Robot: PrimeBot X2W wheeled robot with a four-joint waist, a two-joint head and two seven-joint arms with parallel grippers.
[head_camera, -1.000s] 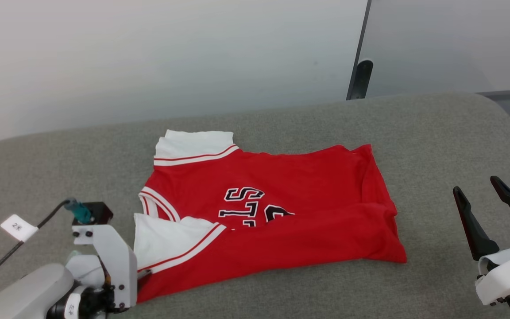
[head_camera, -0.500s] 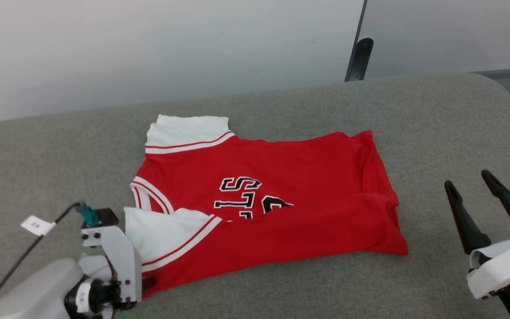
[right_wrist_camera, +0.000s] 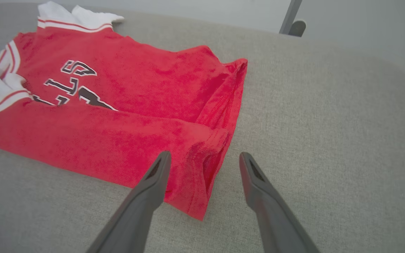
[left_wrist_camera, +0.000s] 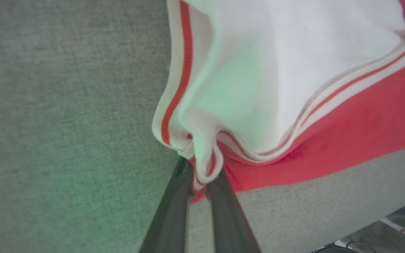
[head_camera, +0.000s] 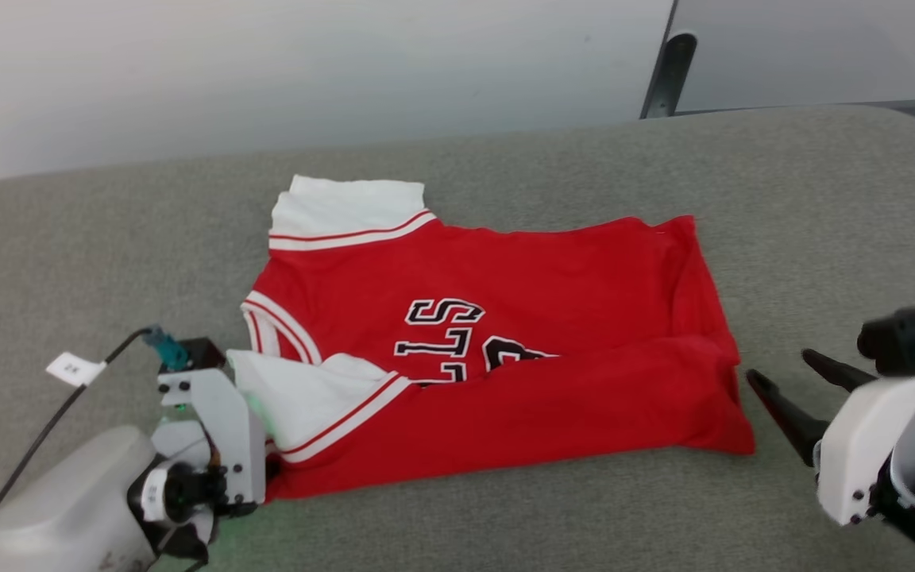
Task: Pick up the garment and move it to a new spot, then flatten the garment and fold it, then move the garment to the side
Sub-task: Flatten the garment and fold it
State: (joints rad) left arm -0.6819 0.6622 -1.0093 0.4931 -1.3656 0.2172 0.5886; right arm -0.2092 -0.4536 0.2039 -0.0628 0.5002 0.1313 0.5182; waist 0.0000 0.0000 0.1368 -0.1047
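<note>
Garment (head_camera: 505, 342) lies spread near the middle of the grey bench (head_camera: 823, 199), collar end to our left and hem to our right. Its near long edge is folded up over the chest, so we read only part of the black lettering (head_camera: 445, 330). One white sleeve (head_camera: 346, 210) sticks out at the far left corner. The other is bunched at the near left corner.

The left gripper (left_wrist_camera: 199, 175) sits at that near left corner. In the left wrist view its fingers (left_wrist_camera: 174, 211) are pressed together on the bunched sleeve's striped cuff, with a fold of cloth pinched between them. A green glow falls on the sleeve and the bench there. From the head, the pale wrist mount (head_camera: 219, 421) stands in front of the grip and hides it.

The right gripper (head_camera: 779, 365) is well above the bench at the garment's near right corner. Its fingers (right_wrist_camera: 153, 189) stand wide apart and hold nothing. In the right wrist view the hem corner lies in the gap between them, and neither finger touches the cloth.

A black cable (head_camera: 44, 429) with a white tag (head_camera: 74, 368) runs from the left wrist across the bench, beside the garment. A pale wall (head_camera: 267, 79) rises behind the bench, and a dark post (head_camera: 668, 75) stands at its far right edge.
</note>
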